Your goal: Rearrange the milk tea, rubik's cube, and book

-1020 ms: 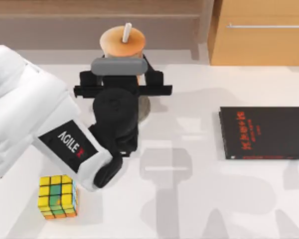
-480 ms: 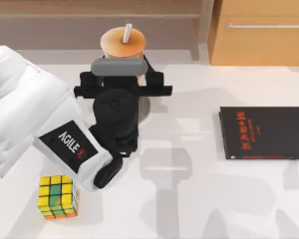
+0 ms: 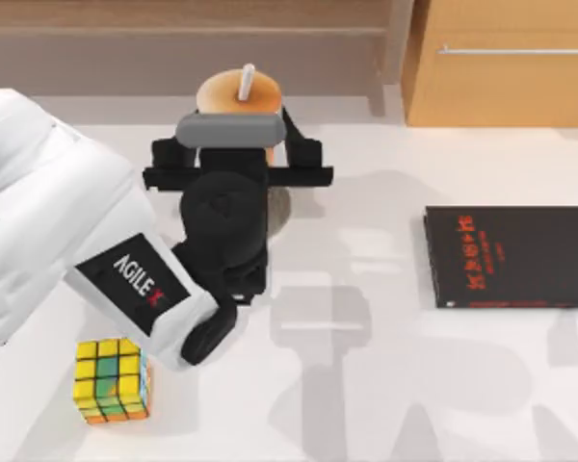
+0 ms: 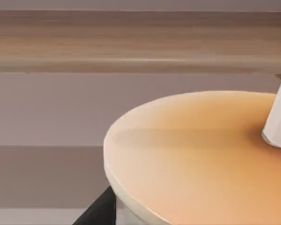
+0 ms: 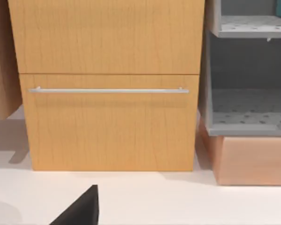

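**Releasing the milk tea at the rear of the desk**

Reaching from the left edge toward the rear, the left arm sets the left gripper point(image 3: 239, 144) around the milk tea point(image 3: 237, 91), with one dark finger point(image 3: 302, 152) on each side of the cup body below its orange top (just opening to let go of the cup, as far as the top view shows). The cup stands upright near the rear edge, left of centre, and its white straw point(image 3: 246, 81) rises from the lid. A round shadow lies on the desk point(image 3: 366, 385) just beside the gripper, toward the front. The left wrist view looks across the lid point(image 4: 196, 154) at close range, with the straw's base point(image 4: 278, 126) at one side and one dark finger point(image 4: 100, 211) against the cup wall.

The rubik's cube point(image 3: 113, 379) sits at the front-left corner, well apart from the cup and just beside the arm's white link point(image 3: 67, 250). A thin black book point(image 3: 509, 256) with red lettering lies flat by the right edge. Behind the rear-right corner stands a wooden cabinet point(image 3: 501, 63) with a bar handle; the right wrist view faces that cabinet point(image 5: 107, 84), a grey shelf unit point(image 5: 248, 84) beside it, and one dark fingertip point(image 5: 82, 211) of the right gripper over the desk, whose opening cannot be told.
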Controlling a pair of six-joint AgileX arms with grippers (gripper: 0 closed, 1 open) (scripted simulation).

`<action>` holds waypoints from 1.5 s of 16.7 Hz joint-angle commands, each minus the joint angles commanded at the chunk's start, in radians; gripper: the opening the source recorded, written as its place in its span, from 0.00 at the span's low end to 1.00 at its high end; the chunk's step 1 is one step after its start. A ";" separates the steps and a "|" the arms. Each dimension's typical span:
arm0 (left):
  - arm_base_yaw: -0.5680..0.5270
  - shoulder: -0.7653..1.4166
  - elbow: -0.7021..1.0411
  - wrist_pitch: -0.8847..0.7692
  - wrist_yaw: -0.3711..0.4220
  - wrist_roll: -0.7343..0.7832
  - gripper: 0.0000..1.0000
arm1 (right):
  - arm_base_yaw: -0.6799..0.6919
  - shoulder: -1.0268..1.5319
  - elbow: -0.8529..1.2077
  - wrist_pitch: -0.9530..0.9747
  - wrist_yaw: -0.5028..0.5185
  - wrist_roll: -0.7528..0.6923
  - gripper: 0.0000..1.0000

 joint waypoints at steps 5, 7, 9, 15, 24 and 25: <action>0.000 0.000 0.000 0.000 0.000 0.000 1.00 | 0.000 0.000 0.000 0.000 0.000 0.000 1.00; 0.000 0.000 0.000 0.000 0.000 0.000 1.00 | 0.000 0.000 0.000 0.000 0.000 0.000 1.00; 0.000 -0.002 -0.003 0.002 -0.002 0.000 1.00 | 0.000 0.000 0.000 0.000 0.000 0.000 1.00; -0.050 -0.044 -0.103 0.062 -0.053 0.002 1.00 | 0.000 0.000 0.000 0.000 0.000 0.000 1.00; -0.067 -0.190 -0.133 -0.052 -0.075 0.006 1.00 | 0.000 0.000 0.000 0.000 0.000 0.000 1.00; -0.071 -0.227 -0.139 -0.078 -0.080 0.006 1.00 | 0.000 0.000 0.000 0.000 0.000 0.000 1.00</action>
